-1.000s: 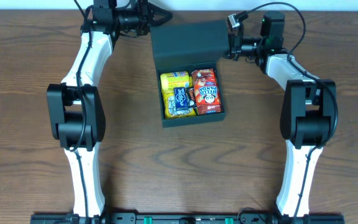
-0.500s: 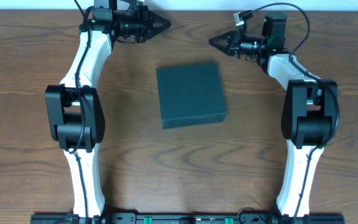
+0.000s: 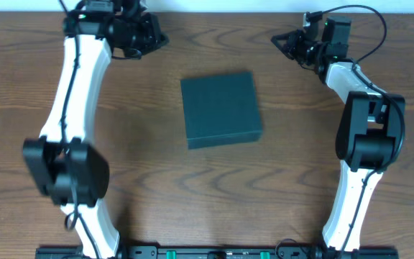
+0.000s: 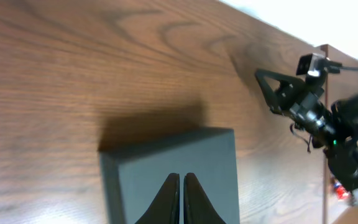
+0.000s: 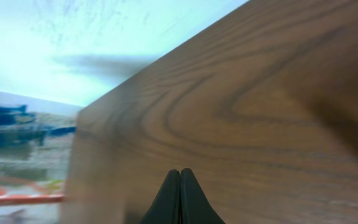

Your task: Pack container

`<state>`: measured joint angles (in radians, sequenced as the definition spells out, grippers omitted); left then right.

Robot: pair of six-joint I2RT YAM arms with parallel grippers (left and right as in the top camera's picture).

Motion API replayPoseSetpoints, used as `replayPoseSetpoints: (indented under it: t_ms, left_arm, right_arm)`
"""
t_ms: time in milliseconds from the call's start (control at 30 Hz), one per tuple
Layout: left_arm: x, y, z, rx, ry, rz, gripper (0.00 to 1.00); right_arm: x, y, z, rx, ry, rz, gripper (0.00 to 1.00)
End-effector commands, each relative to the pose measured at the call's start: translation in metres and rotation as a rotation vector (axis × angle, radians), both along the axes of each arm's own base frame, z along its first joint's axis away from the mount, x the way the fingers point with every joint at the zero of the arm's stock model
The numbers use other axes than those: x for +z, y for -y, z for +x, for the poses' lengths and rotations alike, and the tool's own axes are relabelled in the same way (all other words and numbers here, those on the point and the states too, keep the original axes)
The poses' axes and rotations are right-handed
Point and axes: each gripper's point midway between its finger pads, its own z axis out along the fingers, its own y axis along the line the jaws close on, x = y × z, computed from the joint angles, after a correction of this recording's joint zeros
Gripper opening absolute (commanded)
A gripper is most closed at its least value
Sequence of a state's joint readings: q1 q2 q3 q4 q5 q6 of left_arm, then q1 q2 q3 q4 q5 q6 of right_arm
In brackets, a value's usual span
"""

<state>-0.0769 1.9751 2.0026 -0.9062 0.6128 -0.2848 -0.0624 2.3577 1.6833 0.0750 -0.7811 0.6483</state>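
The container [image 3: 220,109] is a matte dark green square box lying at the table's middle with its lid down flat, so nothing inside shows. In the left wrist view the container [image 4: 179,165] fills the lower centre. My left gripper [image 3: 164,40] hangs shut and empty at the back left, apart from the box, with its fingertips [image 4: 174,182] pressed together. At the back right my right gripper [image 3: 274,37] is shut and empty too. The right wrist view shows that gripper [image 5: 180,172] over bare wood.
The brown wooden table [image 3: 279,180] spreads around the box. Its far edge [image 5: 104,93] lies close to the right gripper, with a pale wall behind. The right arm [image 4: 316,112] shows in the left wrist view.
The container's lid came down over the snack packets. Both grippers drew back from the box toward the table's far corners, and the left arm swung leftward.
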Motion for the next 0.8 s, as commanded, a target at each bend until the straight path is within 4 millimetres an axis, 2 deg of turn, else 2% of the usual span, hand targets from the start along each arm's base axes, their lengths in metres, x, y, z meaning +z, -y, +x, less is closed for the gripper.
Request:
replayPoseSetpoints:
  t_ms: [0,100,267,433,600,767]
  left_arm:
    - [0.055,-0.014,-0.023,-0.004,0.145,0.105,0.06]
    - [0.086,-0.029,-0.054,0.022,0.192,0.18,0.06]
    - [0.136,-0.043,-0.123,0.003,0.286,0.262,0.06]
    - [0.158,-0.049,-0.177,-0.001,0.325,0.28,0.06]
    - [0.164,-0.053,-0.23,-0.011,0.374,0.291,0.06]
    - [0.14,-0.057,-0.285,-0.006,0.393,0.288,0.06]
  right_arm:
    - [0.041,0.012,0.012,-0.024,0.148,-0.116,0.02]
    - [0.046,0.012,0.012,-0.024,0.156,-0.117,0.02]
    - [0.046,0.011,0.01,-0.019,0.146,-0.113,0.01]
    - [0.047,0.008,0.006,-0.006,0.129,-0.105,0.02]
    - [0.046,0.017,-0.001,-0.026,0.098,-0.183,0.02]
    - [0.047,0.019,-0.01,-0.029,0.055,-0.213,0.01]
